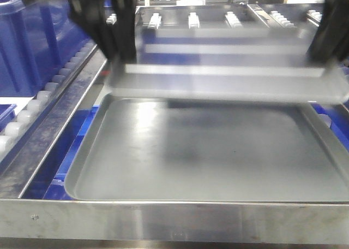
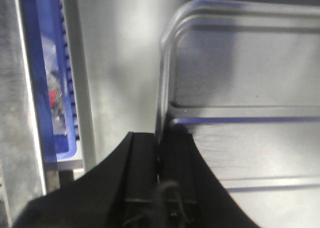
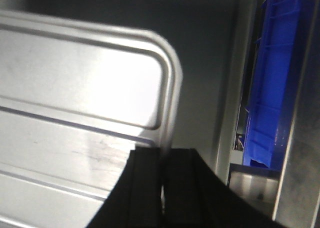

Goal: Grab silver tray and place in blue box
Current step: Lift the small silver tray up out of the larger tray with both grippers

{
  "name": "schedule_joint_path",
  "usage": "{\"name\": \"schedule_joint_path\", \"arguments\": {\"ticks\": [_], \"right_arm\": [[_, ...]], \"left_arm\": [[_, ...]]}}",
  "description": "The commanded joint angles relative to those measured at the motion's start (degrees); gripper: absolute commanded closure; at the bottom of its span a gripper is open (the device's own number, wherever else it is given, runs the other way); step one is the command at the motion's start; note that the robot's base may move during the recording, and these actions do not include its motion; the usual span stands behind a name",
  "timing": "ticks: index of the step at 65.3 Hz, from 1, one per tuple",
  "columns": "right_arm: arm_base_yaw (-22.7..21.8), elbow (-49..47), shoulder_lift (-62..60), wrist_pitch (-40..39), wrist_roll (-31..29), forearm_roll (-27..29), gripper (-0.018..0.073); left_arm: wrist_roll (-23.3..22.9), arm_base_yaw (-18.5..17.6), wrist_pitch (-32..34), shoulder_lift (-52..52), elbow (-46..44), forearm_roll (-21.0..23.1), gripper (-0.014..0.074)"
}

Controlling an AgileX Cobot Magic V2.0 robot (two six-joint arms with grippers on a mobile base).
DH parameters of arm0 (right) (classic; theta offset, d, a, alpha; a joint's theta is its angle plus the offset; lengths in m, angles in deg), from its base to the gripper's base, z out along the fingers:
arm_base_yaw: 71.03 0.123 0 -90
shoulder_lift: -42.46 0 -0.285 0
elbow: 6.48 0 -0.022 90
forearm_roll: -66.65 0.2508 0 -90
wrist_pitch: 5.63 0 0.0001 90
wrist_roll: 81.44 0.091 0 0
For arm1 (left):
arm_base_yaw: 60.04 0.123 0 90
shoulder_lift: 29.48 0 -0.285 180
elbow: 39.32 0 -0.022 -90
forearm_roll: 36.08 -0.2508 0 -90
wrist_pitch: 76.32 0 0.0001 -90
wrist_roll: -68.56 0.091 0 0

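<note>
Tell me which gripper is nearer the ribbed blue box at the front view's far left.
Left. The left gripper clamps the silver tray at the end on the blue box's side; the right gripper clamps the opposite end, farther from it.

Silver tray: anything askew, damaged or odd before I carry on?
Nothing stands out. The silver tray hangs roughly level above the grey tray, with the left end effector and right end effector each shut on a short rim. The front view is blurred, so small dents can't be ruled out.
</note>
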Motion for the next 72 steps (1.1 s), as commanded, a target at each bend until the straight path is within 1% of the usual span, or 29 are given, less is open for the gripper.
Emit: {"name": "schedule_joint_path", "arguments": {"ticks": [1,8,12,15,20,36,72], "right_arm": [[0.37,-3.99,-3.41,3.49,0.06,-3.49,0.0501],[2.45,-6.43,-4.08,6.02,3.01,-7.37,0.0501],[4.42,-7.45,-4.08,7.07,5.74,-10.65,0.0501],[5.98,-7.44,-4.08,7.34,7.72,-12.91,0.0501],[7.67,-7.44,-4.01,7.83,9.52,-14.44,0.0501],[8.14,-7.44,-4.01,7.71,10.15,-14.4,0.0501],[8.14,-7.44,-4.01,9.02,10.15,-14.45,0.0501]], "left_arm": [[-0.23,-1.15,-1.37,5.36,-2.11,-4.04,0.0694],[-0.63,-2.5,-3.37,6.19,-3.42,-4.27,0.0694],[-0.63,-3.11,-5.27,6.19,-4.65,-5.24,0.0694],[-1.79,-3.65,-5.62,6.19,-5.45,-6.31,0.0694],[-2.05,-3.77,-6.01,6.19,-6.57,-6.82,0.0694],[-2.05,-3.77,-7.2,5.83,-7.03,-7.35,0.0694],[-1.81,-3.77,-7.31,5.61,-7.03,-7.47,0.0694]]}}
